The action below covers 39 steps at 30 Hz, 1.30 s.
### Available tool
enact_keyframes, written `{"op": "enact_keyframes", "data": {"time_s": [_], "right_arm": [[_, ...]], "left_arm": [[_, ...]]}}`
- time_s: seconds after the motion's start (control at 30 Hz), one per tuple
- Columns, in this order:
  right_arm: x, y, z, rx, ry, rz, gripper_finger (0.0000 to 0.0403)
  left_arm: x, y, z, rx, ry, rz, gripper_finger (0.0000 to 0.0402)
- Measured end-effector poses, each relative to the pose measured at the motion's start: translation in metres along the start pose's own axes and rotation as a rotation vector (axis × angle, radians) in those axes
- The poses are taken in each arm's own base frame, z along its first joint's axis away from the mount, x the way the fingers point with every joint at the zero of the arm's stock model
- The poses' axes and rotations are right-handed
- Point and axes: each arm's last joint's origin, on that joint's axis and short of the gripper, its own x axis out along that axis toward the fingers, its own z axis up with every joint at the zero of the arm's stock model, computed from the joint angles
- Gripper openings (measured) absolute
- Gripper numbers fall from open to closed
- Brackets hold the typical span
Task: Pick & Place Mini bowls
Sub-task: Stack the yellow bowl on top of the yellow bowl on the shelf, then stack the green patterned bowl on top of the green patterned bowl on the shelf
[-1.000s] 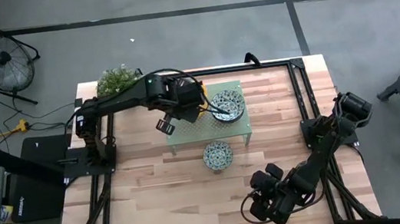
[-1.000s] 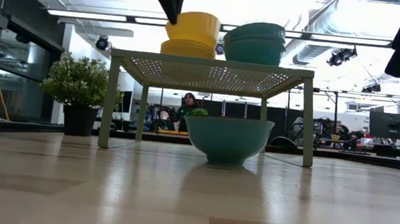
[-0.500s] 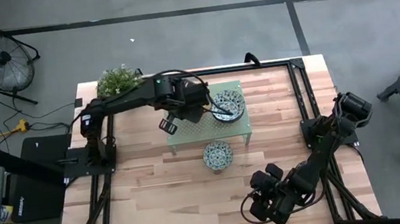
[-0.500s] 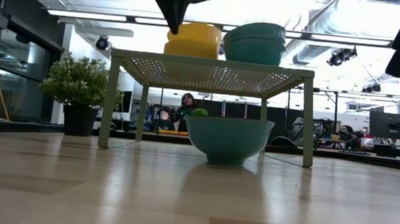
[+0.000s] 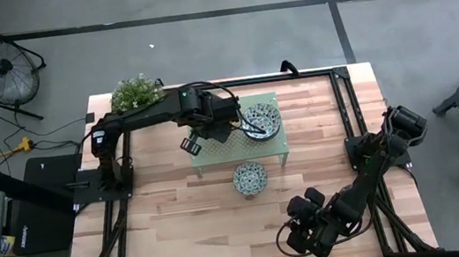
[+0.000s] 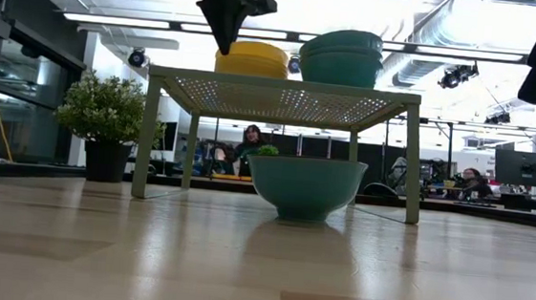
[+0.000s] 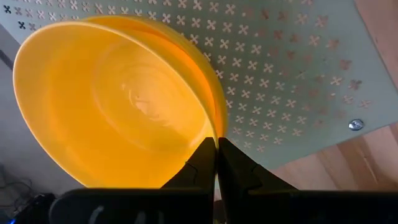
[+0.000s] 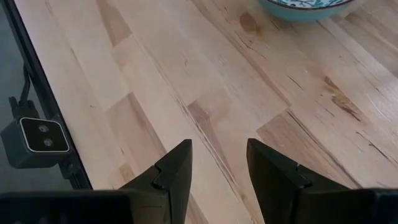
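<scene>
The pale green perforated metal stand [image 5: 239, 136] sits mid-table, with open wood in front and to both sides. On its top, the left gripper [image 7: 216, 163] has its two dark fingers pinched together on the rim of the plain bright yellow mini bowls [image 7: 112, 99], which rest stacked on the stand's left part. Just beside them stands the stack of white, blue-green patterned mini bowls [image 5: 260, 121]. Another patterned mini bowl [image 5: 249, 177] sits on the table just in front of the stand. A small leafy potted plant [image 5: 134, 91] occupies the far left corner. The right gripper [image 8: 217, 163] hovers spread apart over bare wood at the near right.
</scene>
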Motion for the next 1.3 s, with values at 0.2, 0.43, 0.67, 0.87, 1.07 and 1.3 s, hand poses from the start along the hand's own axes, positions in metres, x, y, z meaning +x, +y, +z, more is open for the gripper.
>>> {"op": "enact_keyframes", "data": {"time_s": [0.2,0.43,0.67,0.87,1.07,1.3], "right_arm": [[0.0,0.0,0.0,-0.001,0.015,0.003,0.0142],[0.0,0.0,-0.001,0.001,0.026,0.005,0.0142],[0.0,0.001,-0.001,0.003,0.038,0.011,0.0142],[0.0,0.001,-0.001,0.005,0.041,0.015,0.0142],[0.0,0.001,-0.001,0.011,0.043,0.016,0.0142],[0.0,0.001,-0.001,-0.039,0.046,0.017,0.0142]], "left_arm": [[0.0,-0.001,0.001,0.003,-0.007,-0.006,0.0017],[-0.005,-0.001,-0.001,-0.001,-0.03,-0.01,0.0049],[-0.013,0.001,-0.001,-0.009,-0.058,0.006,0.0094],[-0.022,0.003,-0.002,-0.023,-0.1,0.018,0.0103],[-0.034,0.005,-0.003,-0.057,-0.163,0.02,0.0103],[-0.056,0.003,-0.013,-0.145,-0.237,0.04,0.0104]]}}
